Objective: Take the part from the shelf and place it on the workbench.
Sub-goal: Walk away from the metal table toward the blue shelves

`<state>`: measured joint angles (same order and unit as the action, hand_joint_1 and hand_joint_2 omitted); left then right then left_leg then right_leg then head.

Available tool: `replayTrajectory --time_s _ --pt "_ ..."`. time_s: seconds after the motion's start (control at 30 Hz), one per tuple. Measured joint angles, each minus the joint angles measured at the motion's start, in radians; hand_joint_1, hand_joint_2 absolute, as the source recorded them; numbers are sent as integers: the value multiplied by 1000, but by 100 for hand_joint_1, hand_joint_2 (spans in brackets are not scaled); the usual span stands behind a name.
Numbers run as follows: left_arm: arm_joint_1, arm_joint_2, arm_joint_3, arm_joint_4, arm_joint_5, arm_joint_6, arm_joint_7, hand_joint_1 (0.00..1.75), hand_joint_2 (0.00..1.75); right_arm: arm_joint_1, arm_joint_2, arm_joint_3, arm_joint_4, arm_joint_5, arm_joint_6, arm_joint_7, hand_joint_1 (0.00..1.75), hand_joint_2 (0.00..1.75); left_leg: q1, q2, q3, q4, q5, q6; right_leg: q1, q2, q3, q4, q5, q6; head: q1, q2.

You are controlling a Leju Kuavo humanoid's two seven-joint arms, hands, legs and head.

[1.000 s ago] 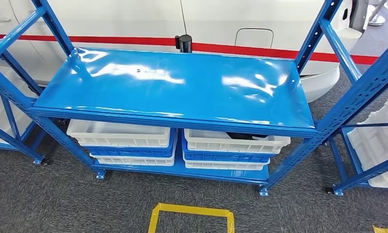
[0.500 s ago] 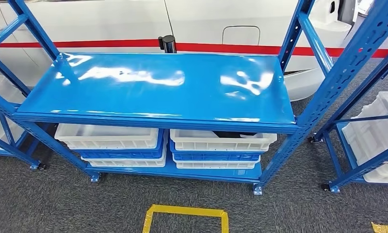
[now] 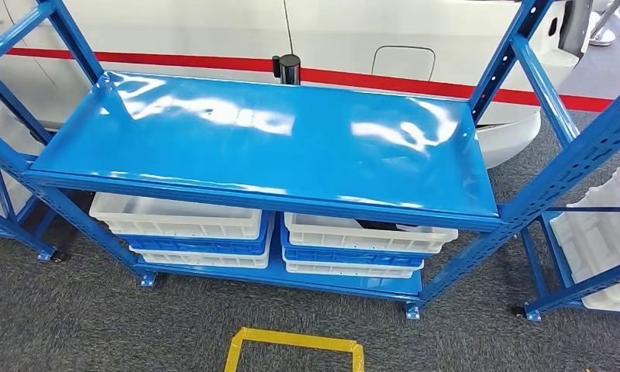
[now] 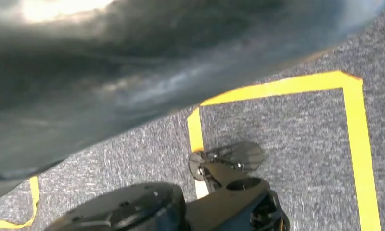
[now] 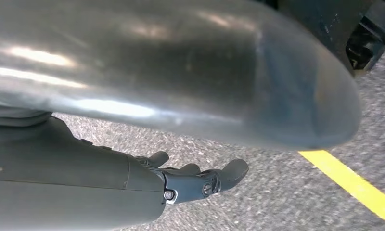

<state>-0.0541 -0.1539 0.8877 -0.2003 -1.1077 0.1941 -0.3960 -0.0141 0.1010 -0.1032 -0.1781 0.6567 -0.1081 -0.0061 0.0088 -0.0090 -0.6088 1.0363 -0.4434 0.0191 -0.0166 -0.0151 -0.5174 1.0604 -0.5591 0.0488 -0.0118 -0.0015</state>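
The blue shelf top across mid-frame is left bare and reachable from above. Lower centre, the gap beneath is crowded by stacked white bins, and both sides are fenced by slanted blue uprights.

Camera swung right; shelf itself unmoved.

Head view overlooks the shelf; wrist views face carpet.
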Motion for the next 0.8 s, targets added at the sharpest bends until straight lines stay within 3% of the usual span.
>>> replayTrajectory --time_s 0.1,0.13,0.17,0.2,0.27,0.33,0.43,0.5,0.6,0.63,0.67,0.7,0.77,0.8 --pt "-1 0 0 0 0 1 0 0 0 1 0 -3 0 0 1 0 0 0 -4 -4 3 -1 -5 13 2 9 -115 197 -70 -10 2 0" --pt "-1 0 0 0 0 1 0 0 0 2 1 -4 0 0 1 0 0 0 -5 -6 5 -1 -7 15 3 10 -145 236 -74 -8 2 0" --pt "-1 0 0 0 0 1 0 0 0 3 1 -4 0 0 1 0 0 0 -7 -10 8 -1 -9 17 3 11 -156 235 -59 -1 2 0" --pt "-1 0 0 0 0 1 0 0 0 5 0 -5 0 0 1 0 0 0 -8 -14 12 -1 -11 17 3 11 -146 193 -30 7 2 0" --pt "-1 -2 0 0 0 1 0 0 0 4 0 -6 0 1 1 1 0 0 -10 -20 19 0 -15 13 7 12 -93 52 39 15 3 0" --pt "-2 -3 0 0 0 1 0 0 0 1 -1 -8 0 1 1 1 0 0 -15 -24 22 0 -22 6 11 13 -61 -32 73 5 3 0" --pt "0 -4 0 0 0 1 1 0 0 0 -1 -9 0 1 1 1 0 0 -14 -23 25 2 -29 -7 8 13 -49 -46 82 -19 3 0" --pt "1 -4 0 0 0 1 1 0 0 1 -2 -10 0 1 1 1 0 0 -11 -14 12 43 -56 -17 -1 12 -34 -54 90 -33 0 0" --pt "1 -5 0 0 0 1 1 0 0 1 -2 -10 0 1 1 2 0 0 0 -5 -73 221 -142 -33 -4 9 -21 -56 87 -45 -5 0" --pt "2 -4 0 0 0 1 1 0 0 1 -2 -10 0 1 2 2 0 0 5 -3 -100 266 -154 -38 -5 9 -18 -56 85 -46 -4 0" --pt "2 -4 0 0 0 1 1 0 0 2 -2 -10 0 2 2 2 0 0 11 -1 -111 277 -145 -44 -7 10 -15 -56 81 -43 -5 0" --pt "2 -4 0 0 0 1 1 0 0 2 -2 -10 0 3 2 2 0 0 17 2 -101 247 -116 -50 -10 10 -10 -55 77 -39 -5 0" --pt "2 -6 0 1 0 1 1 0 0 3 -3 -10 0 5 1 3 0 0 30 8 -43 122 -45 -64 -16 12 -1 -51 64 -23 -6 0" --pt "1 -7 0 1 0 0 1 0 0 2 -4 -10 0 6 1 3 0 0 33 6 -16 69 -24 -67 -15 12 1 -48 57 -14 -8 0"
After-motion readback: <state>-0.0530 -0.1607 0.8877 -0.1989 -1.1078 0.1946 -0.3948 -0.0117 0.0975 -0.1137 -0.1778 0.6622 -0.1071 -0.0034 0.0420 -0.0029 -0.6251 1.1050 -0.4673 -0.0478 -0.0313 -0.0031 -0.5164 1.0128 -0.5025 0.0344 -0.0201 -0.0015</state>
